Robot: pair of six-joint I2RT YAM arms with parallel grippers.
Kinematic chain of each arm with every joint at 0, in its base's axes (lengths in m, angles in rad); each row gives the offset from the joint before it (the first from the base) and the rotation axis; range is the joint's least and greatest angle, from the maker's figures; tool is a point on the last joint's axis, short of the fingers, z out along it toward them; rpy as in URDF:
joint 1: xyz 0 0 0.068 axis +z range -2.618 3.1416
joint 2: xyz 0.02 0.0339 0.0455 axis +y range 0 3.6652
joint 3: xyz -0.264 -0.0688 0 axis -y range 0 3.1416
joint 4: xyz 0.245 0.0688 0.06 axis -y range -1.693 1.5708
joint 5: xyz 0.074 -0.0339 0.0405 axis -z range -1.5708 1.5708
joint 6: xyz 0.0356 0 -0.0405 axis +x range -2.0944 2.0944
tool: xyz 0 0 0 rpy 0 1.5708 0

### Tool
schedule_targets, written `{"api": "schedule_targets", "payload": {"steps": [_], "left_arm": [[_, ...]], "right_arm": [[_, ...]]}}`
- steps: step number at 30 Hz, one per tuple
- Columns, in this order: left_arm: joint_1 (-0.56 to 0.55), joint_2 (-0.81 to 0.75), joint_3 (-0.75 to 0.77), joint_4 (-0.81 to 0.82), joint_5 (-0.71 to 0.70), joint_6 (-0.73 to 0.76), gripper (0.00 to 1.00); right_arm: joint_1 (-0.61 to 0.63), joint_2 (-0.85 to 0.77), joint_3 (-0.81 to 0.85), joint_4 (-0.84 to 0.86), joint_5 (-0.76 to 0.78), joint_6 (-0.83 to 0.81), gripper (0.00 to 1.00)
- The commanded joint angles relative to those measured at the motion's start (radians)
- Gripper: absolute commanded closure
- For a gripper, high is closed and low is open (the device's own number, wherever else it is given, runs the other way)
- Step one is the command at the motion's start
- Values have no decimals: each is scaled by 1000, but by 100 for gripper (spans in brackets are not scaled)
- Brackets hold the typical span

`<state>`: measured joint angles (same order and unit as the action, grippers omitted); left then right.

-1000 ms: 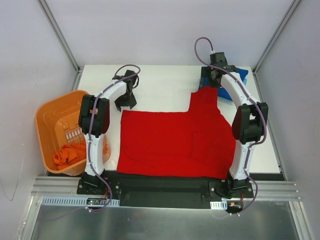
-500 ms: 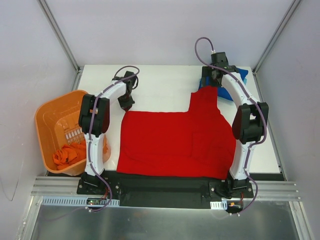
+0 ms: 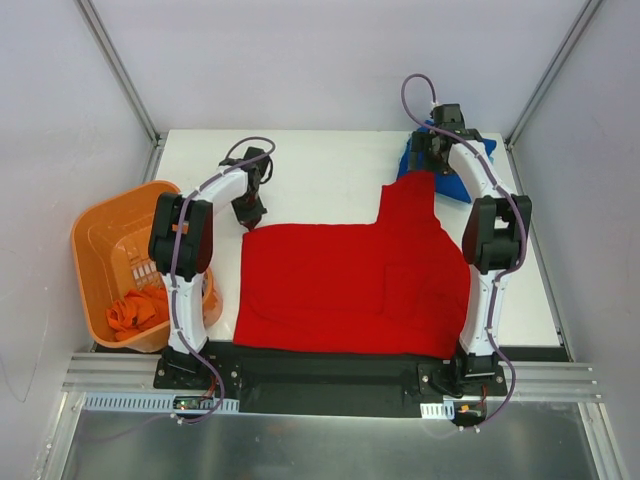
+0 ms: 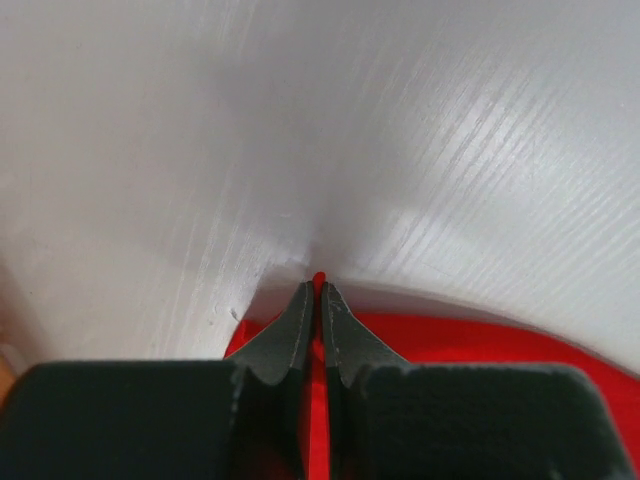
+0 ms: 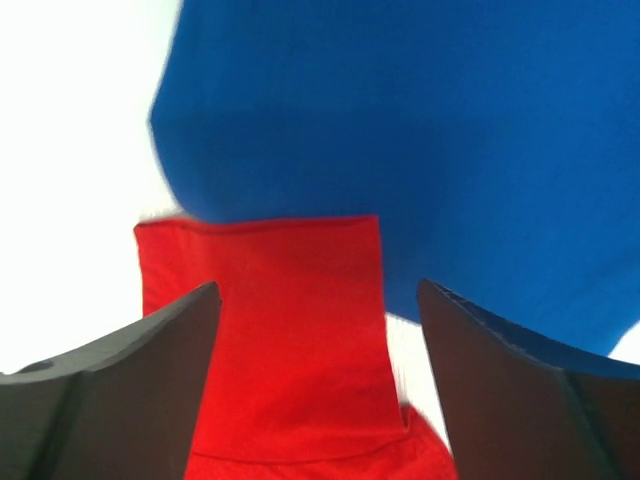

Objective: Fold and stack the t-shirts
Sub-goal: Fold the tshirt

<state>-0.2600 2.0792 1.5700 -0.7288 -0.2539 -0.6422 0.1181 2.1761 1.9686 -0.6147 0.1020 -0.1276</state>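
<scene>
A bright red t-shirt (image 3: 350, 285) lies spread flat on the white table, with one sleeve reaching toward the far right. My left gripper (image 3: 248, 213) is shut on its far left corner, and a sliver of red cloth (image 4: 318, 278) shows between the closed fingertips. My right gripper (image 3: 428, 165) hangs open over the end of the red sleeve (image 5: 280, 330), one finger on each side and apart from it. A royal blue t-shirt (image 3: 470, 172) lies just beyond the sleeve at the far right corner and fills the upper right wrist view (image 5: 420, 120).
An orange plastic basket (image 3: 85, 235) stands off the table's left edge, holding a crumpled orange-red t-shirt (image 3: 135, 310). Metal frame posts rise at both far corners. The table's back edge runs close behind the blue shirt.
My left gripper has shut on the red shirt's far left corner. My right arm has moved a little farther back toward the blue shirt, its jaws still apart.
</scene>
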Motion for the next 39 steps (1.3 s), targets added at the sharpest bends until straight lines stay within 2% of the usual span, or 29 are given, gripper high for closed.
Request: {"api": "schedule_targets", "payload": {"steps": [1, 5, 6, 11, 12, 17, 18, 19, 23, 28, 33, 39], "left_arm": [[5, -110, -34, 15, 4, 4, 100], [4, -123, -44, 29, 16, 10, 100], [4, -126, -47, 31, 16, 10, 100], [4, -148, -62, 42, 27, 12, 100], [4, -153, -65, 43, 28, 12, 100], [2, -186, -84, 57, 36, 13, 100], [2, -191, -90, 58, 38, 15, 100], [2, -198, -93, 60, 38, 16, 100], [-1, -222, -110, 69, 57, 18, 100], [-27, -283, -160, 81, 54, 16, 100], [-59, -363, -255, 91, 28, -4, 100], [-100, -523, -407, 100, 5, -45, 100]], "right_arm": [[-23, 37, 79, 6, -128, 17, 19], [-24, 50, 84, 16, -136, 22, 31], [-24, 51, 85, 12, -136, 22, 37], [-25, 65, 95, 9, -127, 14, 47], [-26, 68, 95, 7, -127, 17, 55], [-26, 68, 96, 6, -122, 23, 79], [-26, 68, 99, 4, -114, 22, 92], [-26, 68, 99, 1, -108, 20, 99], [-25, 32, 72, 6, -110, 2, 100], [-3, -111, -94, 52, -137, -46, 99], [20, -372, -408, 115, -159, -11, 99], [64, -686, -709, 72, -16, 26, 99]]}}
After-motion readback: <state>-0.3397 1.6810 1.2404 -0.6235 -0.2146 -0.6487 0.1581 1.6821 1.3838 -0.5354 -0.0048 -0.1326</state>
